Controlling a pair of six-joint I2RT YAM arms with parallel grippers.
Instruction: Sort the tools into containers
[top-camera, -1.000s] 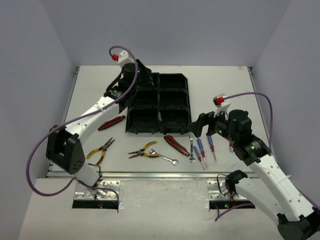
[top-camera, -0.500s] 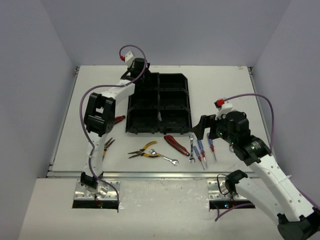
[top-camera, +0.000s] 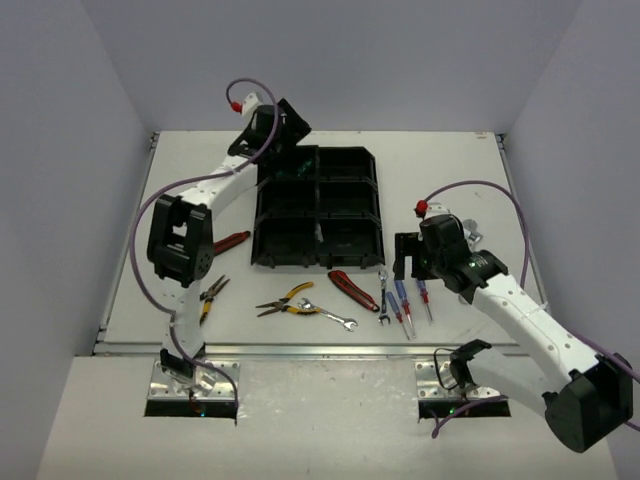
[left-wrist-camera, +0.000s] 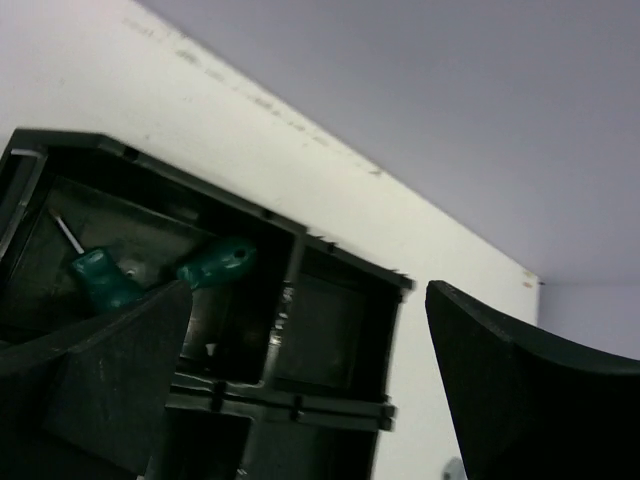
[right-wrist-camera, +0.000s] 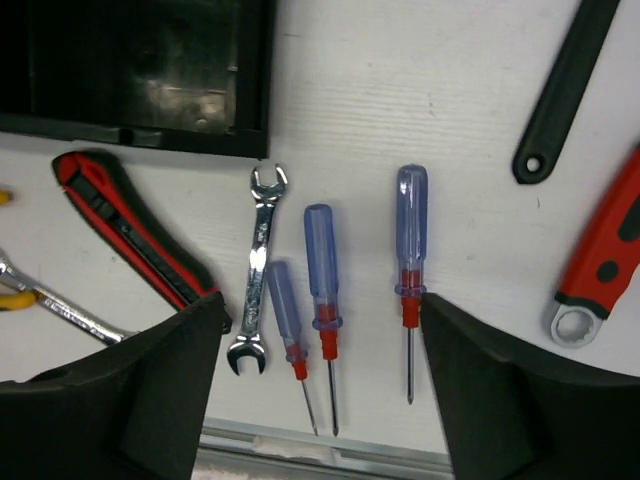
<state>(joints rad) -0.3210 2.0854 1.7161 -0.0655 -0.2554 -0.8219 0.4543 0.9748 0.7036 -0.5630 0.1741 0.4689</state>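
The black tray (top-camera: 318, 178) of containers lies mid-table. My left gripper (top-camera: 287, 128) hangs open over its far left corner. In the left wrist view the left gripper (left-wrist-camera: 308, 292) is empty, and two green-handled screwdrivers (left-wrist-camera: 215, 262) lie in a compartment of the tray (left-wrist-camera: 345, 270) below. My right gripper (top-camera: 405, 268) stands open low over three blue-handled screwdrivers (top-camera: 401, 297). In the right wrist view the right gripper (right-wrist-camera: 320, 305) brackets those screwdrivers (right-wrist-camera: 319, 250) and a small silver wrench (right-wrist-camera: 260, 255), touching none.
A red-black utility knife (right-wrist-camera: 135, 235) lies left of the small wrench, a red-handled adjustable wrench (right-wrist-camera: 600, 260) to the right. Yellow pliers (top-camera: 285, 300), a silver wrench (top-camera: 332, 317), smaller yellow pliers (top-camera: 207, 297) and another red-black utility knife lie near the front left.
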